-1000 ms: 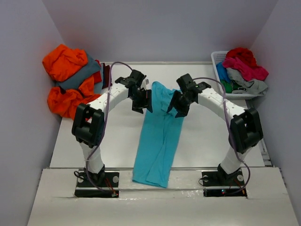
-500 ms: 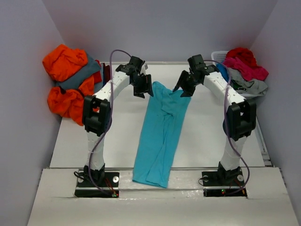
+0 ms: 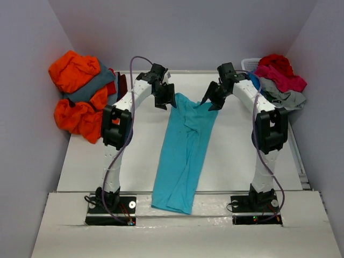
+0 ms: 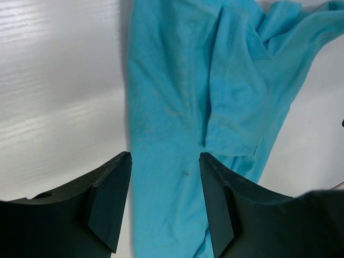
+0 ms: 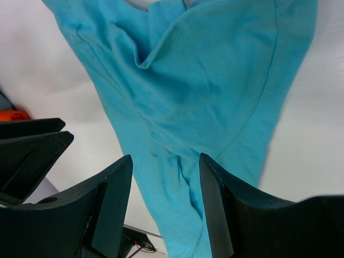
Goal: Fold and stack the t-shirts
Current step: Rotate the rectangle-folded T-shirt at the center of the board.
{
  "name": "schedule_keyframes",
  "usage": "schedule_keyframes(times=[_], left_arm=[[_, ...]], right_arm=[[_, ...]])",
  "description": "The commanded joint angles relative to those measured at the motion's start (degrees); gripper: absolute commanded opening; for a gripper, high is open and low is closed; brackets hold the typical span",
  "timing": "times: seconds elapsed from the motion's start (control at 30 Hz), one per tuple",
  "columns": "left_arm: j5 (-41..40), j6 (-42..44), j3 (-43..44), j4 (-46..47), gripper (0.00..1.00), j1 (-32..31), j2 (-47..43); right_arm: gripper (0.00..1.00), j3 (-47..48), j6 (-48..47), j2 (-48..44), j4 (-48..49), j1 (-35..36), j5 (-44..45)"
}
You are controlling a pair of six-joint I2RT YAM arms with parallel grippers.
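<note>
Two claws apart, empty: left claw, right claw flank turquoise t-shirt top end, seemingly hovering.

**No Text to Read**

Nothing legible is showing in any of the views — no lettering, label, brand, number or sign is standing out on any surface.
</note>
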Motion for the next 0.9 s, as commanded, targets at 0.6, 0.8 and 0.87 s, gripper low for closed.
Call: schedule_keyframes(times=[0.6,0.8,0.87], left_arm=[[10.3,1.2,9.6,5.3,0.64,1.1,9.7],[9.7,1.8,10.1,5.0,0.65,1.1,9.4],[9.4,2.0,9.9,4.8,0.65,1.1,9.5]], right_arm=[[0.57,12.3,-1.8,10.2,-0.3,-2.2,-1.0],[0.56,19.0,-3.0,13.7,-3.4,-2.2,-1.0],[0.56,19.5,-3.1,14.0,-3.4,-2.8,-1.0]])
